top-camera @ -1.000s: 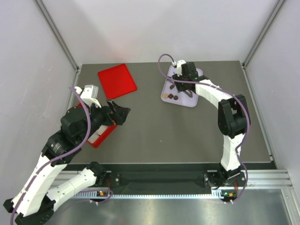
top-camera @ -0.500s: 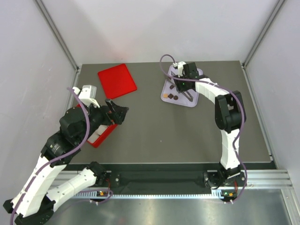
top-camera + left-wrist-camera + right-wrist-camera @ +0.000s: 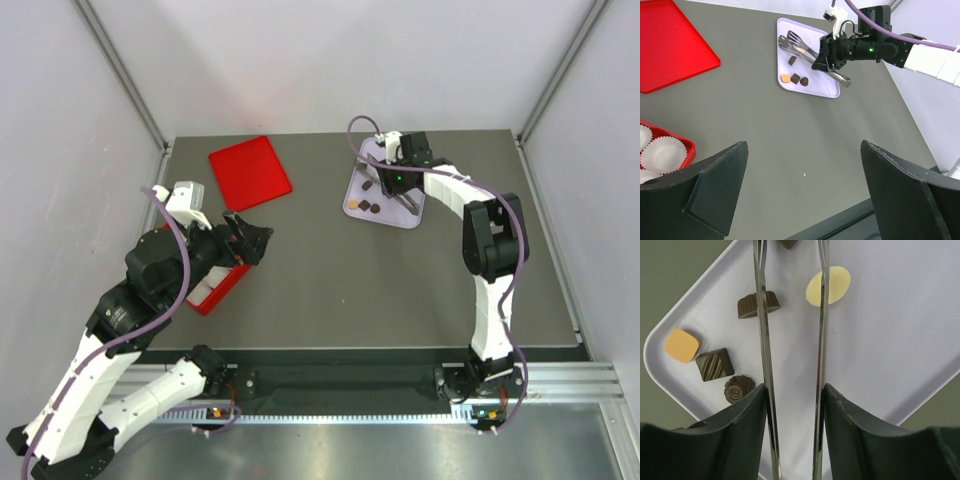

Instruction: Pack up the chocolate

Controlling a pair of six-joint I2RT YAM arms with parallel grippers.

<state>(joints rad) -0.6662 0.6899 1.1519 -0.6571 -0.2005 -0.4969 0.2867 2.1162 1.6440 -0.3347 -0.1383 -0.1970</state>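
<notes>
The right gripper [image 3: 794, 390] pinches metal tongs [image 3: 764, 350]; the chocolate [image 3: 715, 364] lies on the tray [image 3: 890, 340], beneath and beside the parted blades.

At 11 o'clock on the table [image 3: 330, 290], lid [image 3: 250, 172]. At 1 o'clock, tray [image 3: 395, 220], with chocolate [image 3: 366, 208] toward its 7 o'clock corner and tongs [image 3: 805, 47] lying across it, between the fingers of the right end effector [image 3: 792, 400]. At 9 o'clock, box [image 3: 216, 289] with paper cups [image 3: 662, 152] inside.

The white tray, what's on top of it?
I see chocolates: several dark pieces, one tan square, one pale oval. The tongs in the right gripper cross over it, hiding slivers of two pieces and of the tray beneath.
</notes>
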